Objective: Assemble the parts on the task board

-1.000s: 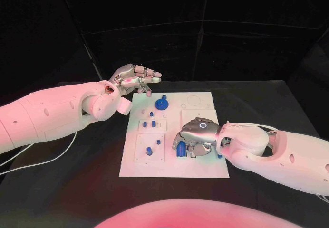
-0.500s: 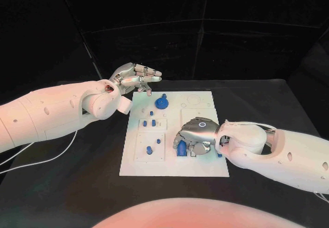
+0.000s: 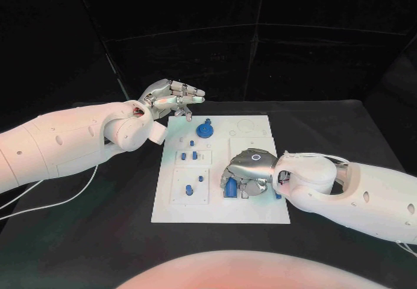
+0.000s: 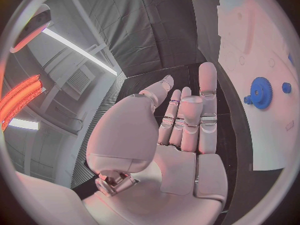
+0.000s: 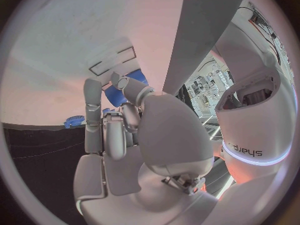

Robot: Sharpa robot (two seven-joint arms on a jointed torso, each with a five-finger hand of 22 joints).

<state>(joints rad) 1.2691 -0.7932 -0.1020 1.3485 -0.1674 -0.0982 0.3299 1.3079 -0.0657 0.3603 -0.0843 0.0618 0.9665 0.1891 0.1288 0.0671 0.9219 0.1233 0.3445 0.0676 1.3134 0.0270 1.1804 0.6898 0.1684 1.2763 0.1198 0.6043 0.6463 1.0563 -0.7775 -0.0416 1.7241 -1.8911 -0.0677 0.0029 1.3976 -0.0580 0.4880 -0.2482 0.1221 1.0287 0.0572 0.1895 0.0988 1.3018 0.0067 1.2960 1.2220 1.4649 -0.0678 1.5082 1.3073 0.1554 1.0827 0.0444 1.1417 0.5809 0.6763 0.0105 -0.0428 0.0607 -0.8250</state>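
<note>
At table's far left, left hand (image 3: 169, 96) is held above black table (image 3: 104, 229), off task board's (image 3: 217, 211) far corner, fingers (image 4: 206, 115) loosely together, nothing held. Blue gear (image 3: 205, 130) stands nearby on board. Mid-board, blue cylindrical part (image 3: 230, 188) is gripped by right hand (image 3: 247, 171). "sharpa" is read on right wrist (image 5: 247, 147).

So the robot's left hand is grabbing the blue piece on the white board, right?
Not quite: it is the right hand on the blue piece, as the head view shows. The left hand hovers holding nothing, beyond the white board's far corner.
</note>
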